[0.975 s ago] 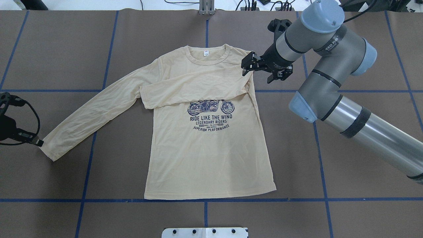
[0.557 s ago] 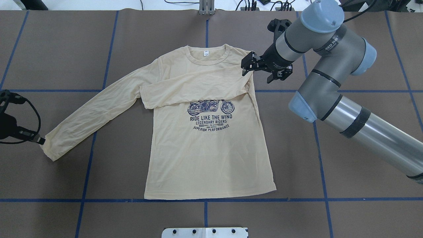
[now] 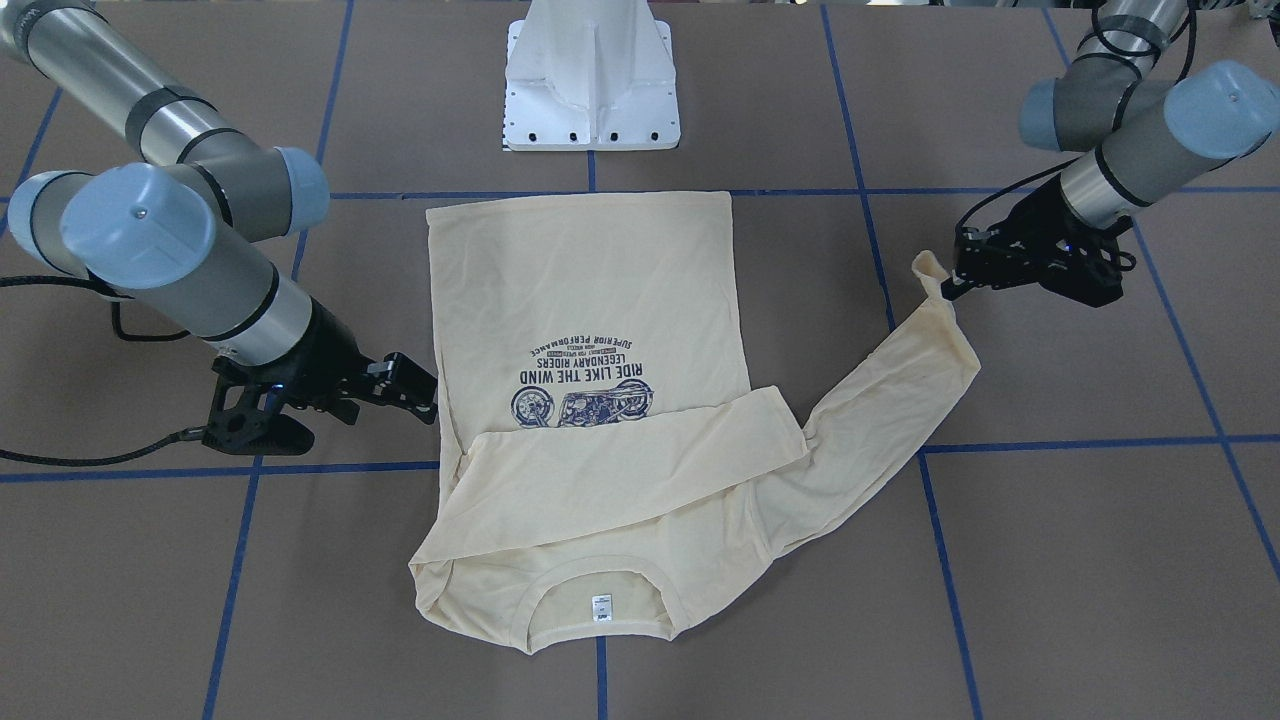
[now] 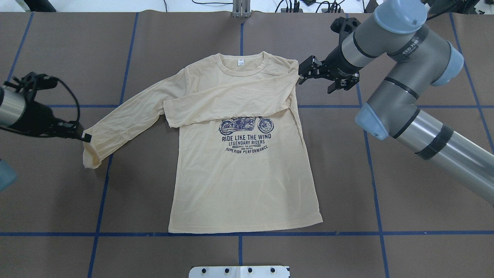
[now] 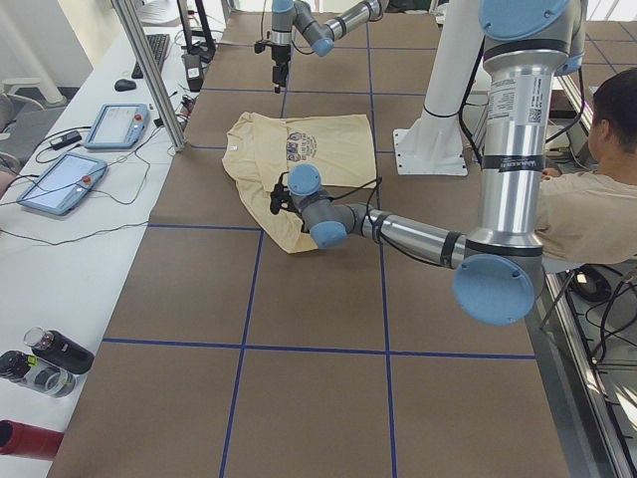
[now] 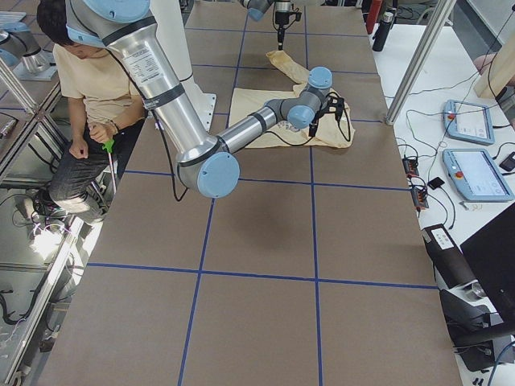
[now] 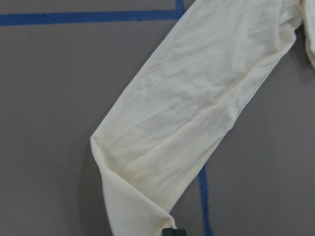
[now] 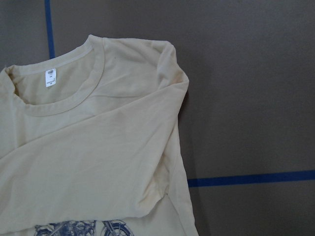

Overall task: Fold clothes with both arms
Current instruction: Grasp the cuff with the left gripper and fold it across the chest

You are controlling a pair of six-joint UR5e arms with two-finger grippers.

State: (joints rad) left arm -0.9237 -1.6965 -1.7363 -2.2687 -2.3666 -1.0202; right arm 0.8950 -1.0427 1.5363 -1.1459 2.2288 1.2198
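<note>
The cream-yellow long-sleeved shirt lies front up on the brown table, with its navy motorcycle print showing and its collar at the far side. One sleeve is folded across the chest. The other sleeve stretches out to the left. My left gripper is shut on that sleeve's cuff and holds it raised off the table; this also shows in the front view. My right gripper is open and empty, just right of the shirt's shoulder and apart from it.
The white pedestal base stands at the near table edge behind the hem. Blue tape lines grid the table. An operator sits beside the robot. Control tablets and bottles lie on a side bench.
My left gripper has risen and moved inward toward the shirt, taking the sleeve cuff with it so that the sleeve end bends. My right gripper has moved only slightly to the right.
</note>
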